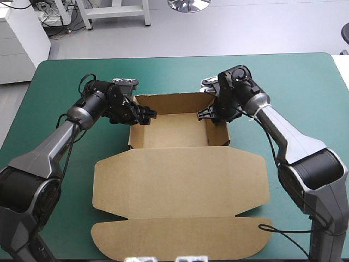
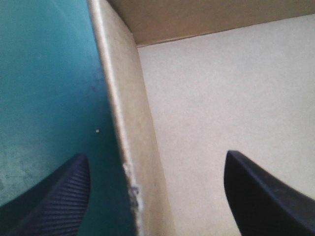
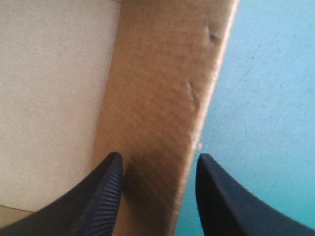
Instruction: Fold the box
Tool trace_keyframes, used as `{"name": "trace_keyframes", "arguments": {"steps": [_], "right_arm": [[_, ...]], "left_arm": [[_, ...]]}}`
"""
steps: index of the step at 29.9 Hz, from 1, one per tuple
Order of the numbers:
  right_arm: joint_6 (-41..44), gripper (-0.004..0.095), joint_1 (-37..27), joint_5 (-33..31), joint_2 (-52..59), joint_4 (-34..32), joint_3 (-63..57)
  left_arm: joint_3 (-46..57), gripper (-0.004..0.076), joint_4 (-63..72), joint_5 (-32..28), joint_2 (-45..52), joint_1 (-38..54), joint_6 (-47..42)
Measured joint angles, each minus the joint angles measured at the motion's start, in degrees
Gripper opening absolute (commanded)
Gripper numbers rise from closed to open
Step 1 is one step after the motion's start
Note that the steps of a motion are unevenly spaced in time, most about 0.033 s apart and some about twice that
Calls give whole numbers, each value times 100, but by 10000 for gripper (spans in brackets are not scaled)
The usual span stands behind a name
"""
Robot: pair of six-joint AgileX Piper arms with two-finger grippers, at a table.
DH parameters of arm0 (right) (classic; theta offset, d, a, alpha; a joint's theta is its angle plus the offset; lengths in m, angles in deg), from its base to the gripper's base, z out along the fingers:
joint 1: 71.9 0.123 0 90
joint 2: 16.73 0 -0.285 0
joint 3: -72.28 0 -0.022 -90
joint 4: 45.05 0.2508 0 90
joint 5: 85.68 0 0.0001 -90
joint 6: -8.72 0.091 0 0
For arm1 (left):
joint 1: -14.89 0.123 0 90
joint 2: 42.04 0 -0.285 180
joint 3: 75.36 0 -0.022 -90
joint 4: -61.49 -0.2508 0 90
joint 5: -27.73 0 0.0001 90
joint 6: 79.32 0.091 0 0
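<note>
Sitting in the middle of the desk, the brown box is an open tray, its lid flat toward the near edge. At the tray's left wall the left end effector straddles it, fingers spread wide. Over the right wall the right end effector stands narrowly apart, one finger each side
</note>
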Motion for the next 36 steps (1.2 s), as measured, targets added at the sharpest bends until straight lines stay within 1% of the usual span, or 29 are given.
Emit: {"name": "trace_keyframes", "arguments": {"steps": [3,6,8,10,11,13,16,17,18,21,22,26,31,33,36], "right_arm": [[-7,435,5,-13,0,-61,206],[-109,435,5,-54,0,-111,659],[-193,435,5,-61,0,-119,1082],[-244,435,5,-61,0,-135,1505],[-263,435,5,-61,0,-149,1661],[-333,435,5,-76,0,-213,2027],[-238,424,5,-76,36,-311,2389],[-200,415,5,-76,60,-317,2448],[-170,414,5,-76,88,-324,2481],[-69,414,5,-76,129,-329,2488],[-44,414,5,-76,129,-329,2483],[1,414,5,-76,131,-291,2322],[18,414,5,-76,126,-266,1780],[18,414,5,-76,111,-266,1512],[18,414,5,-76,70,-266,1240]], "left_arm": [[-183,543,-131,13,-6,0,8],[-609,543,-378,190,-6,0,14],[-996,543,-593,412,-6,0,14],[-1511,541,-878,761,-6,0,14],[-1786,531,-1017,972,-6,0,14],[-2332,487,-1274,1406,-6,0,14],[-2987,351,-1560,1662,18,0,14],[-3134,278,-1607,1688,60,0,2],[-3233,226,-1635,1712,125,0,-4],[-3321,31,-1661,1713,390,0,2],[-3327,-13,-1672,1713,485,0,8],[-3327,-10,-1680,1718,936,0,84],[-3176,-10,-1538,1720,1498,0,148],[-2855,-10,-1469,1720,1784,0,155],[-2081,-10,-1465,1720,2265,0,172]]}}
